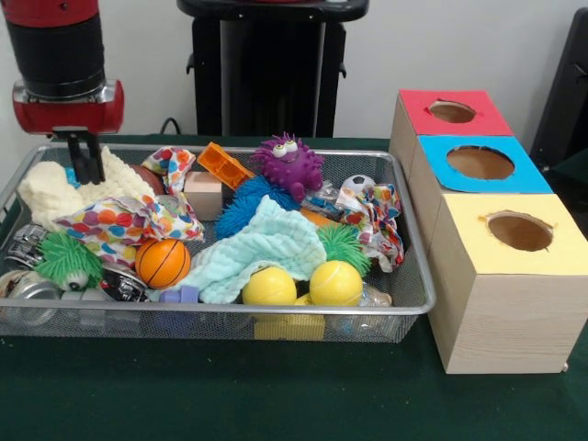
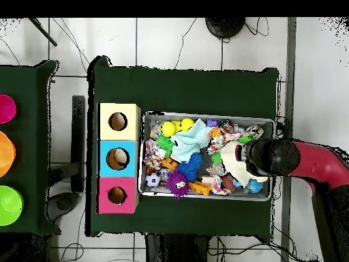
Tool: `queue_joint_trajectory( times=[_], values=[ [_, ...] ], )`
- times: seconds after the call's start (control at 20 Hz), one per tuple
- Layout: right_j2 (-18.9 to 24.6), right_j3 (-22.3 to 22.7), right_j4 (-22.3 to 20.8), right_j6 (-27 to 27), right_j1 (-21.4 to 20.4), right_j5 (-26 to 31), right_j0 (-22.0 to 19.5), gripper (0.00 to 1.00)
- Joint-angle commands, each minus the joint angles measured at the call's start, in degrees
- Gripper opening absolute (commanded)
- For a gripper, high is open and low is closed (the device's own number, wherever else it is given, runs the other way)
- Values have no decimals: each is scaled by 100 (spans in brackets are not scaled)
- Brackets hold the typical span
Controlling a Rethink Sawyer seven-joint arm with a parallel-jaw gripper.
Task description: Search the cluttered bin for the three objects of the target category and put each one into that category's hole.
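The wire mesh bin (image 1: 230, 317) is full of clutter. It holds two yellow balls (image 1: 268, 287), an orange basketball (image 1: 163, 262), a purple spiky monster (image 1: 288, 163), a blue spiky ball (image 1: 243, 204), green spiky toys (image 1: 69, 257), a mint cloth (image 1: 262, 243), dotted cloths (image 1: 119, 220), an orange block (image 1: 223, 165) and a wooden block (image 1: 203, 193). My gripper (image 1: 87, 163) is above a cream cloth (image 1: 50, 188) at the bin's far left corner. In the overhead view the arm (image 2: 286, 158) covers that end of the bin (image 2: 204, 116).
Three wooden boxes with round holes stand right of the bin: red top (image 1: 455, 112), blue top (image 1: 480, 163), yellow top (image 1: 519, 231). Metal items (image 1: 28, 243) lie at the bin's left. A second table with coloured bowls (image 2: 5, 153) shows at the overhead view's left.
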Motion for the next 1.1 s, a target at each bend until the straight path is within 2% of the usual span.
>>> queue_joint_trajectory(
  times=[0.05, 0.35, 0.65, 0.7, 0.9, 1.1],
  values=[
    [533, 57, -455, -1837, 339, -108, -307, 0],
    [637, 640, -518, -1604, 7, -277, -569, 0],
    [709, 776, -616, -1380, 39, -406, -660, 0],
    [668, 772, -595, -1258, 51, -352, -652, 100],
    [746, 832, -567, -1145, -14, -579, -669, 100],
    [617, 805, -701, -1097, 10, -496, -522, 100]
  ],
)
